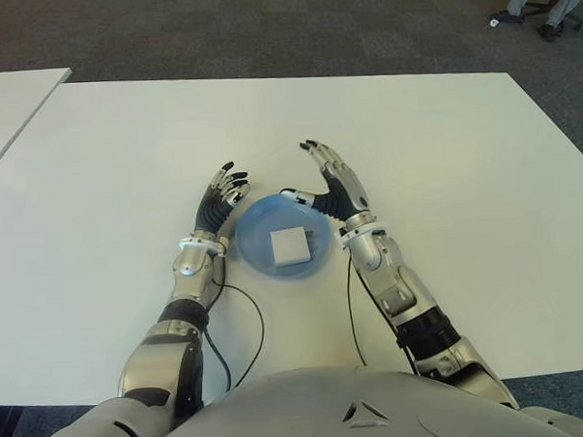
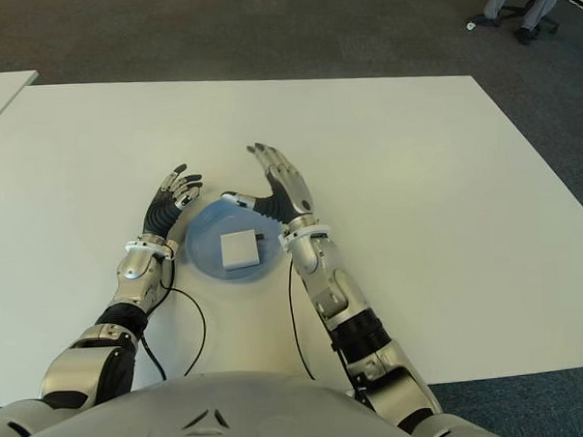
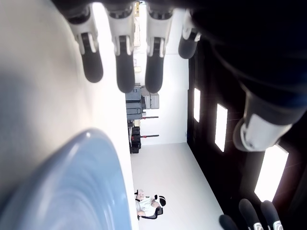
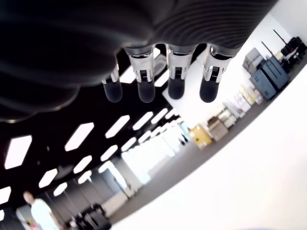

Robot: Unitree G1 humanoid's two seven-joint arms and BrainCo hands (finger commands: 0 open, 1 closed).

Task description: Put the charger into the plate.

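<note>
The small white square charger (image 1: 291, 246) lies flat inside the shallow blue round plate (image 1: 252, 230) on the white bench (image 1: 444, 154), so the placing looks done. The right hand (image 1: 331, 183) stands just beside the plate's right rim, its fingers spread and holding nothing, thumb reaching over the rim's far edge. The left hand (image 1: 221, 199) shows just to the left of the plate, fingers relaxed and empty too.

The risk now is in the retreat — the left hand is low and near enough that a sideways sweep could nudge the rim and slide or tip the plate. The right thumb, over the rim, could catch it if the hand dips as it pulls back — staying high seems safer.
</note>
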